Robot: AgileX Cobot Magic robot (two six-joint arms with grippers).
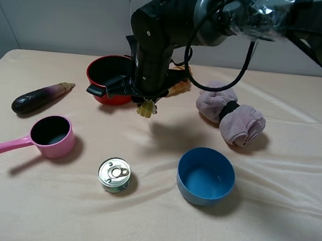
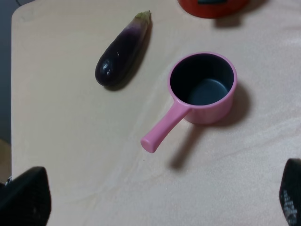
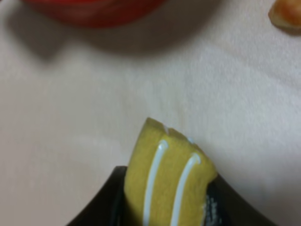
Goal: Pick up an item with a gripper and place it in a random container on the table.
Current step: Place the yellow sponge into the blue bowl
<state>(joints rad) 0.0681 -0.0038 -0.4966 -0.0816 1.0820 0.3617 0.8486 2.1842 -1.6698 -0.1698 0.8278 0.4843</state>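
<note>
The yellow block [image 3: 164, 188] sat pinched tight by the right gripper [image 1: 146, 105] at upper centre, seemingly hanging clear of the table [image 1: 288, 226], so the carry was in hand, next calling for a swing over the blue bowl [image 1: 206, 176] at lower right.

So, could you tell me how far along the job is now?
Done: the small yellow ribbed block is gripped in the right claw and lifted off the table. In hand: it hangs near the red pot with black handles. Left: carrying it to the round blue plastic bowl, which is empty, and releasing it there.
</note>
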